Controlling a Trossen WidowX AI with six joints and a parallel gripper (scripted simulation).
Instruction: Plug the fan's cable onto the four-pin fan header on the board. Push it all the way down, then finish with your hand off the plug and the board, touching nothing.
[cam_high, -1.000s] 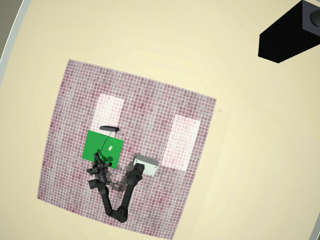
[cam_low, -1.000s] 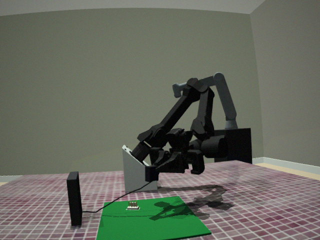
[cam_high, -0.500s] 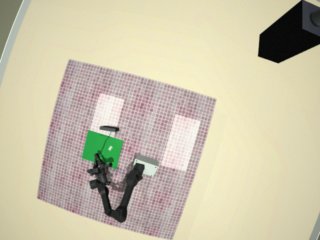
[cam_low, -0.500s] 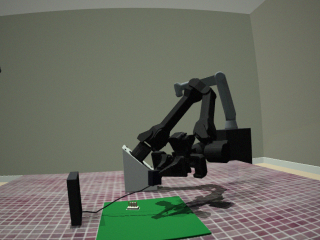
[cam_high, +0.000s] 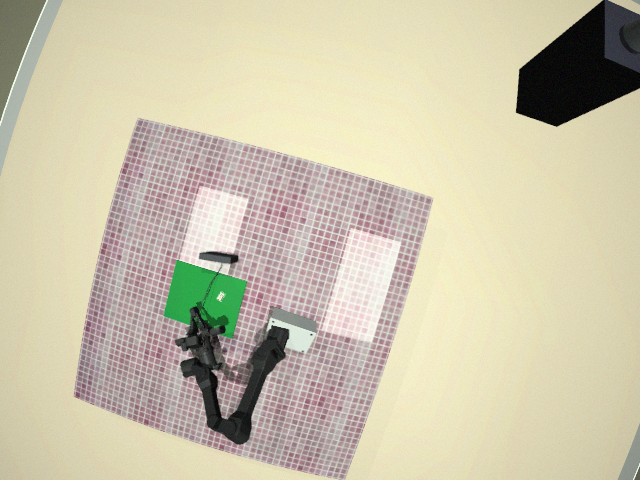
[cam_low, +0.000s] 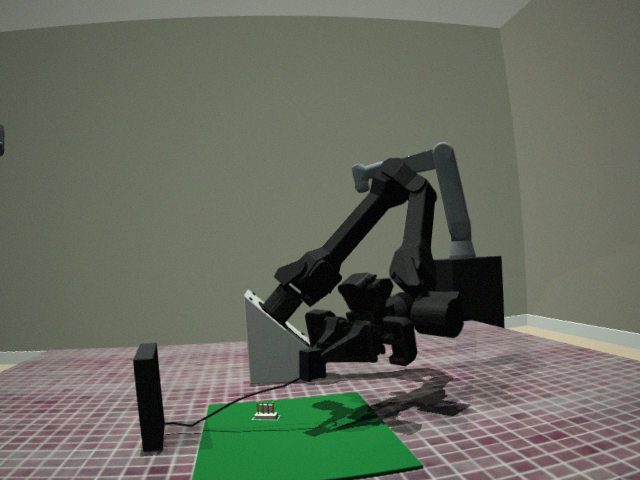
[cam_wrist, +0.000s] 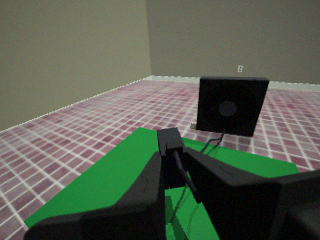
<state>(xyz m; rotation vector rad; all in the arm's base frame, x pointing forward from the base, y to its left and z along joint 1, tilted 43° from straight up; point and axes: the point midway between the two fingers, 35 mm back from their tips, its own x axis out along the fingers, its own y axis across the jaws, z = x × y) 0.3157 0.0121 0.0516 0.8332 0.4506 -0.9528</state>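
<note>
Black plug (cam_high: 194, 311) (cam_low: 312, 364) (cam_wrist: 170, 140) held in gripper (cam_high: 195, 316) (cam_low: 323, 353) (cam_wrist: 171, 154), above board (cam_high: 183, 289) (cam_low: 289, 449) (cam_wrist: 115, 185); from overhead, unfilled header (cam_high: 220, 296) (cam_low: 265, 414) at its 2 o'clock, so aligning likely comes next

The black, boxy plug (cam_low: 312, 364) (cam_wrist: 171, 142) is gripped by the pincer (cam_high: 194, 311) (cam_low: 323, 356) (cam_wrist: 171, 154) above the green board (cam_high: 191, 289) (cam_low: 305, 449) (cam_wrist: 120, 172); its thin cable (cam_high: 210, 287) (cam_low: 235, 401) (cam_wrist: 186, 176) runs to the upright, square black fan (cam_high: 218, 257) (cam_low: 148, 397) (cam_wrist: 232, 106). The white four-pin header (cam_high: 220, 296) (cam_low: 265, 414) stands unplugged.
</note>
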